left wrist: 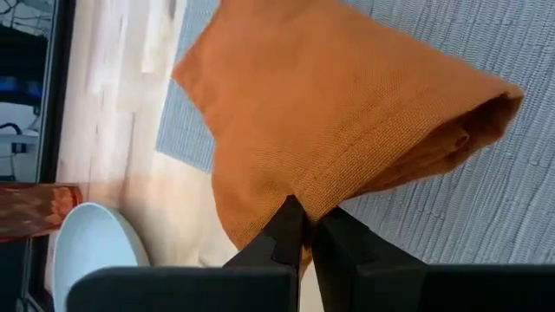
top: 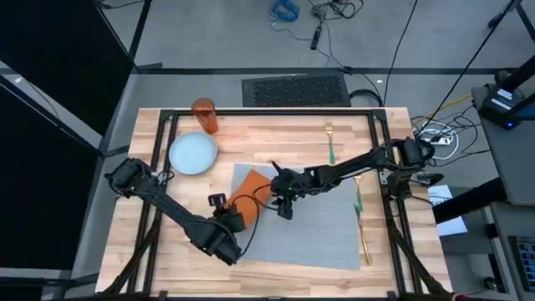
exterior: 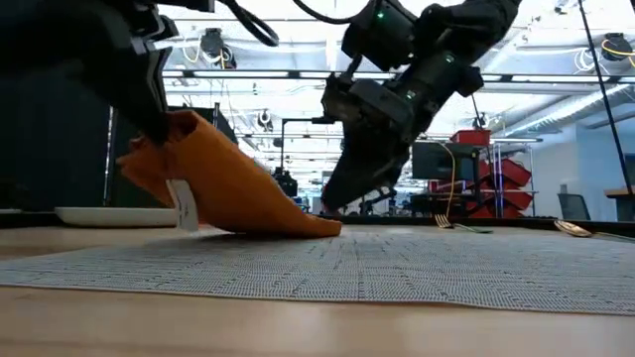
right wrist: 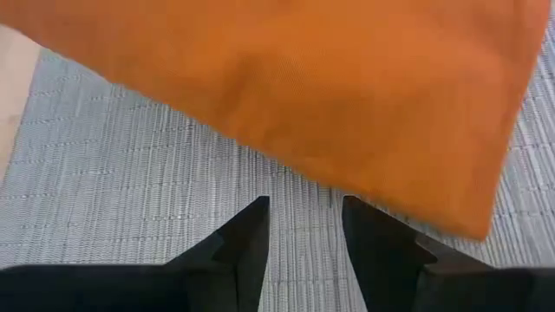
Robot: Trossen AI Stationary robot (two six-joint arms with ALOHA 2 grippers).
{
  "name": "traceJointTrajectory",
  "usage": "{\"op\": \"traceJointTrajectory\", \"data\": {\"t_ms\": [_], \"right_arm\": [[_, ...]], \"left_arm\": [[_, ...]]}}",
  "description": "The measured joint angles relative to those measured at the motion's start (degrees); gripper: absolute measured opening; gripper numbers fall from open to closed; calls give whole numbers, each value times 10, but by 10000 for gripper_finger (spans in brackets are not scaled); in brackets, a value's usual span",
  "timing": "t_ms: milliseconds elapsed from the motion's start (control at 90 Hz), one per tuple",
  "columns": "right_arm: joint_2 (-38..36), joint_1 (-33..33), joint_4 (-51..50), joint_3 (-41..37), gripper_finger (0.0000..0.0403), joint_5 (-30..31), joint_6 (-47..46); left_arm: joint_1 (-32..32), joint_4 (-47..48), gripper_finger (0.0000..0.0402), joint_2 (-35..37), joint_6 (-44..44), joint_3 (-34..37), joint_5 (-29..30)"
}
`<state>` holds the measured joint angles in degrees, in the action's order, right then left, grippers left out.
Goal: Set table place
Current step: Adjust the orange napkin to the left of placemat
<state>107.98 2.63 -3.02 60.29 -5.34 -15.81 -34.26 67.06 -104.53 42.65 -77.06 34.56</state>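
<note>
An orange napkin (top: pixel 251 192) lies partly on the grey placemat's (top: pixel 318 226) left part. My left gripper (left wrist: pixel 308 217) is shut on it at its near-left end. The napkin's raised end (exterior: pixel 169 149) slopes down to its other end (exterior: pixel 313 228), which rests on the placemat. My right gripper (right wrist: pixel 305 212) stands open just above the placemat, at the napkin's right edge, and touches nothing. A pale-blue plate (top: pixel 193 154) and an orange tumbler (top: pixel 204 115) stand on the table at far left. A fork (top: pixel 330 144) lies at the far middle. My left gripper pinches the napkin's hemmed edge (left wrist: pixel 328 195) between its two fingers. The fingers (left wrist: pixel 282 230) come slanting down from the table's near left. One layer or several, I cannot tell. The held end is lifted and the cloth hangs slack, with its far end (exterior: pixel 313 228) on the placemat.
Two more gold pieces of cutlery, only one with a green handle (top: pixel 359 205), lie along the placemat's right edge. The black frame (top: pixel 159 150) runs around the tabletop. Bare wood (top: pixel 276 134) shows between the plate and the fork.
</note>
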Motion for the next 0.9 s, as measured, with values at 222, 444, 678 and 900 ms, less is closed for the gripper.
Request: {"op": "traceJointTrajectory", "data": {"t_ms": [222,444,678,900], "right_arm": [[89,11,-33,81,131,-34,17],[101,12,-60,123,131,-26,36],[102,9,-74,133,131,-23,41],[102,12,-78,134,123,-6,41]], "left_arm": [[0,2,0,0,0,-1,0],[0,11,0,0,6,-1,-6],[-4,11,0,0,20,-1,-11],[-4,6,0,0,21,-1,-11]]}}
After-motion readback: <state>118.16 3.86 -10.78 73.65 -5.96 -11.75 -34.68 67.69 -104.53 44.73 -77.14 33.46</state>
